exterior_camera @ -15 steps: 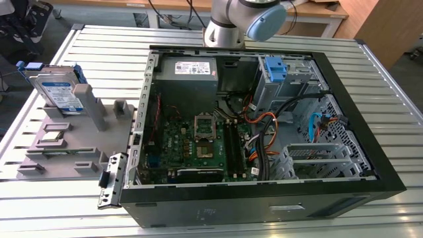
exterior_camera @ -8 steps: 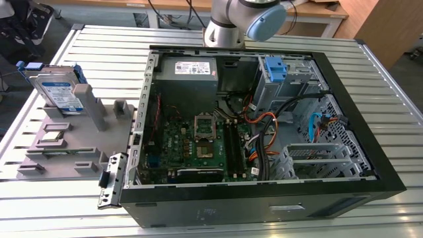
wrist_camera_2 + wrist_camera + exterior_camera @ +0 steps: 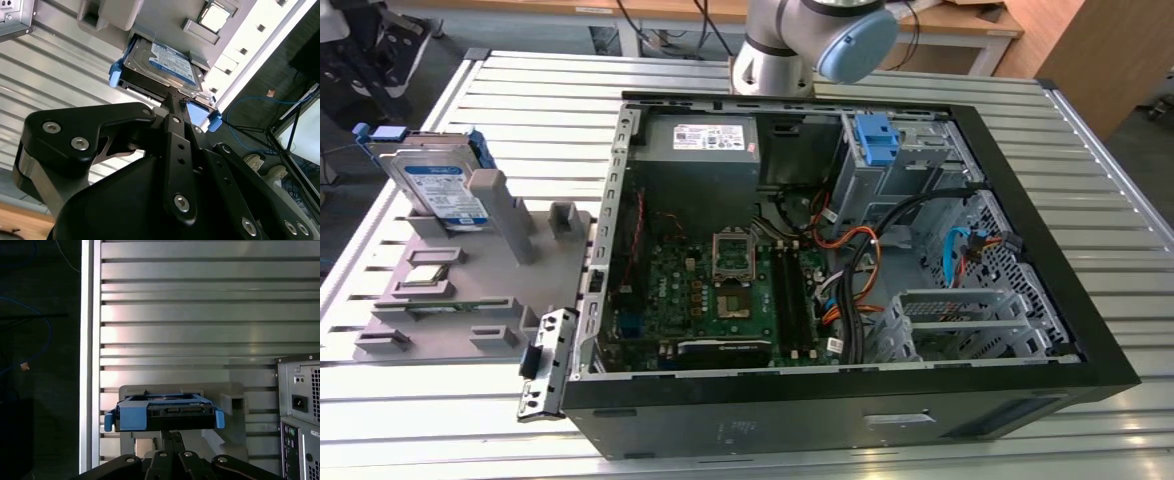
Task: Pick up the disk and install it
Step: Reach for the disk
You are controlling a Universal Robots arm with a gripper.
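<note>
So here's the setup. The disk [image 3: 438, 185] sits in its blue frame, standing tilted on edge in a grey holder [image 3: 496, 215]. That's out at about 10 o'clock on the table [image 3: 520, 90] in the exterior view, just beside the open computer case [image 3: 854, 425] and not inside it. So nothing is installed yet, and I'd call this the approach to the pick.

In the first wrist view the pincer [image 3: 170, 435] points at the disk's near edge. It looks clenched with nothing in it, and it isn't touching the disk as far as I can tell.

My take on doing this step well:
- Open the jaws before closing the gap, or the tips will just poke the frame.
- Line the fingers up square with the flat faces, since the disk leans in its slot. A skewed grip would probably twist it.
- Grab the metal body across its thickness, not the blue tabs at the ends, which look springy.
- Pull out along the lean, not straight up, so it doesn't bind in the holder.

There's also a lone blue bracket [image 3: 871, 138] at about 1 o'clock inside the case. Don't mix that up with the disk.
</note>
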